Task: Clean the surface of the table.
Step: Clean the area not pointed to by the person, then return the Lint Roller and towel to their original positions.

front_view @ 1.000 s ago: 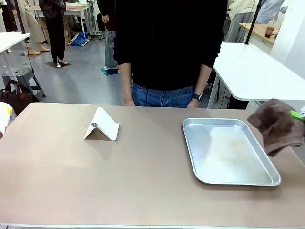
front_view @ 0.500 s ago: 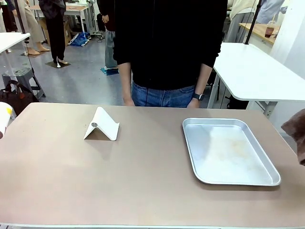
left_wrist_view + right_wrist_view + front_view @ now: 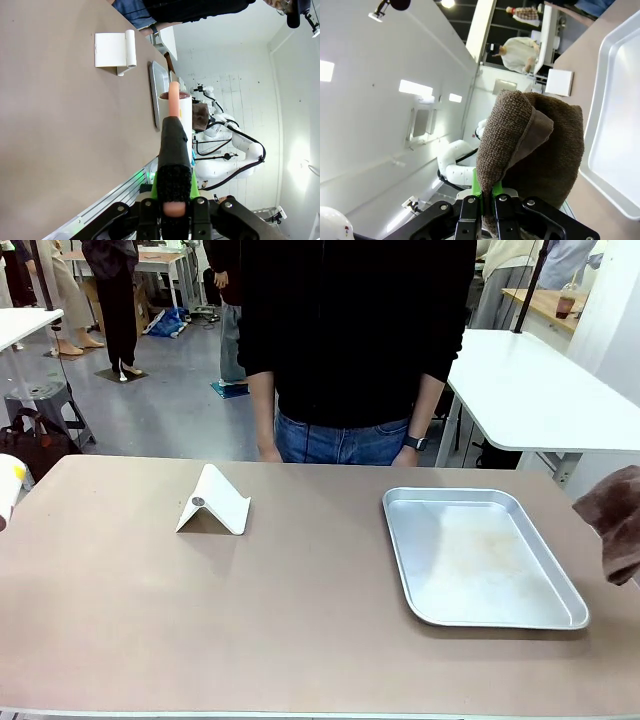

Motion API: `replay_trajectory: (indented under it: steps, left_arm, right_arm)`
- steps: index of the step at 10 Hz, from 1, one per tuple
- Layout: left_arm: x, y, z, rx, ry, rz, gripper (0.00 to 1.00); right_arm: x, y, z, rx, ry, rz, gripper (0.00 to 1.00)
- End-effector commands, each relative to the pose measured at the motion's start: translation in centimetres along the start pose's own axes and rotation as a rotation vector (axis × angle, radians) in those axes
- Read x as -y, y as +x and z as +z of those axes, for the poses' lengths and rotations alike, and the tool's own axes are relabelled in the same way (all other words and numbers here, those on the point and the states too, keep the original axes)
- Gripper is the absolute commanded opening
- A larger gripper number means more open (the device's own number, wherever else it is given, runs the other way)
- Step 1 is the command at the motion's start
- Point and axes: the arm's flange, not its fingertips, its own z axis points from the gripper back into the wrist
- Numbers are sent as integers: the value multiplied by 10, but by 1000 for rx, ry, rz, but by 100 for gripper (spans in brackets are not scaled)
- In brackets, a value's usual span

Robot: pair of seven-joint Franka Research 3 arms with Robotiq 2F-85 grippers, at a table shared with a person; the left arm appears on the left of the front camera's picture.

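The table (image 3: 300,620) spreads across the front view, its taupe top running from the near edge to the person (image 3: 350,340) standing at the far side. On it, right of the middle, you see a shiny metal tray (image 3: 480,555) lying flat, and well apart to the left a small white folded stand (image 3: 213,502).

At the right edge of the front view a brown cloth (image 3: 615,520) hangs in the air beside the table, clear of the tray. That view does not tell you what carries it. The right wrist view does: the right fingers (image 3: 481,189) are closed, green pads pinching a fold of the cloth (image 3: 535,145), which bunches up over them. Past it you see the tray's rim (image 3: 615,125) and the stand (image 3: 559,82) beyond.

The left wrist view looks along the table (image 3: 60,125) from its other end, with the stand (image 3: 114,49) and then the tray (image 3: 154,95) farther on. The left fingers (image 3: 174,130) are closed on a peach-coloured object (image 3: 173,97) that sticks out past their tips; you cannot tell what it is. They hang above the table top, not touching it.
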Motion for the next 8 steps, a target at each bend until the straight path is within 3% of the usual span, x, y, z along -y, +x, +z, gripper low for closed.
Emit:
replay_trajectory:
  steps: [1, 8]
  left_arm:
    - [5, 1, -1, 13, -6, 10, 22]
    - [5, 1, -1, 13, -6, 10, 22]
  right_arm:
    - [-3, -3, 5, 2, -3, -1, 0]
    - [-3, -3, 5, 2, -3, -1, 0]
